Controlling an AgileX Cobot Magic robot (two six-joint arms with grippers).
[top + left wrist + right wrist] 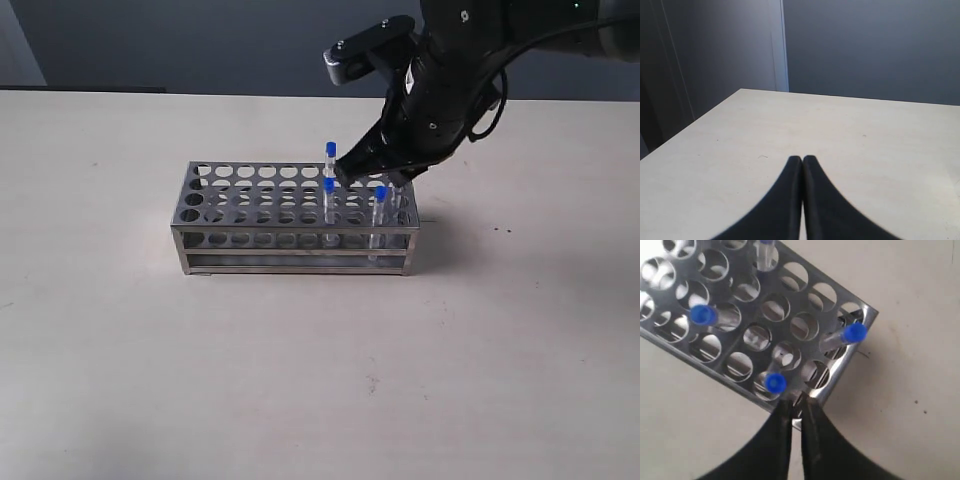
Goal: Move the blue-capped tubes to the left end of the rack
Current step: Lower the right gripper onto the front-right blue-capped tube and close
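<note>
Tubes (327,186), thin, clear and blue-capped, stood in the right end of the long shiny steel rack (290,250). Right tool (796,401) hung above them, almost closed, empty; left tool (802,160) closed, empty.

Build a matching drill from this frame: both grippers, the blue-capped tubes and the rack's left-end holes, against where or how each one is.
Things:
1. left gripper
2. right gripper
3. blue-capped tubes
4. rack's left-end holes

Place or state:
A. empty
B. standing in the right half of the rack, as the exterior view shows it
C. shut, over bare table
D. hovering at the rack's right end

Pairs: 1-C, 2-D, 3-B, 4-A
</note>
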